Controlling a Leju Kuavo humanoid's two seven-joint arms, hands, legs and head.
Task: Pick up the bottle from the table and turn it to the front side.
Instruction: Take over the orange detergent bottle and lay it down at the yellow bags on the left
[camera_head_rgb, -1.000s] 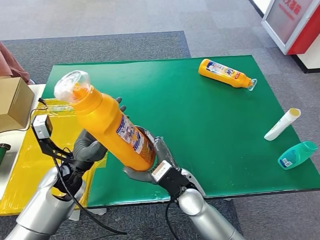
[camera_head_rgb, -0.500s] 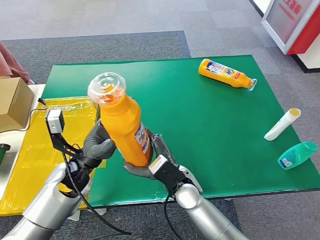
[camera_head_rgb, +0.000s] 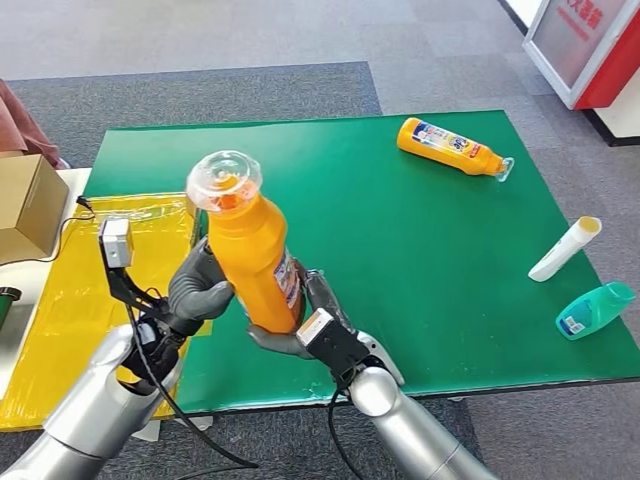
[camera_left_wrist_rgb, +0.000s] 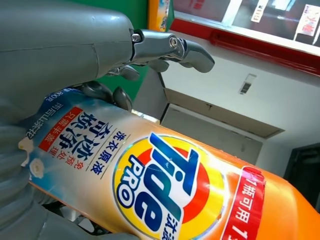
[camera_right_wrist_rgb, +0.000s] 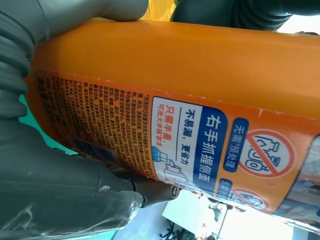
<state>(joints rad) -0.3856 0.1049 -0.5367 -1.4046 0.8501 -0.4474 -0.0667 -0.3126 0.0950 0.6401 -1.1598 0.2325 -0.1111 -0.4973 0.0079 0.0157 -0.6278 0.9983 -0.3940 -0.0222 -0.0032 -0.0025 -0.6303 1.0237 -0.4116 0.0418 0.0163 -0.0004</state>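
I had the orange Tide detergent bottle (camera_head_rgb: 253, 262) off the green table (camera_head_rgb: 423, 250), near upright with its clear cap up, so the pickup was done. My left hand (camera_head_rgb: 198, 288) was open beside it and my right hand (camera_head_rgb: 302, 318) cupped its base. I judged the label still needed turning to the front.
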